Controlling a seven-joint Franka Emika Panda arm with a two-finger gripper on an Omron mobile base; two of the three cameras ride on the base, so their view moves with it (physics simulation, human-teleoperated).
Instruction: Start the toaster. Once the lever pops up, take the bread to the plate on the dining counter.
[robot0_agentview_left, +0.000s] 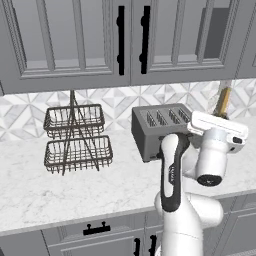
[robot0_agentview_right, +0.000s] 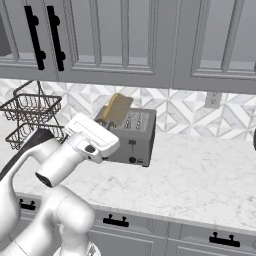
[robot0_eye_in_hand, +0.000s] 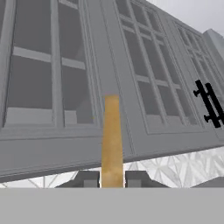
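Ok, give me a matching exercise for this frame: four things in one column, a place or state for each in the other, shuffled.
Things:
1. bread
2. toaster
3. wire rack
4. tool

Places or states:
A. two-tiered, standing on the worktop to the toaster's left
B. shut on the bread
C. held up in the air, above the toaster
D. on the worktop by the tiled wall, slots bare

Pairs: 1-C, 2-D, 3-A, 4-B
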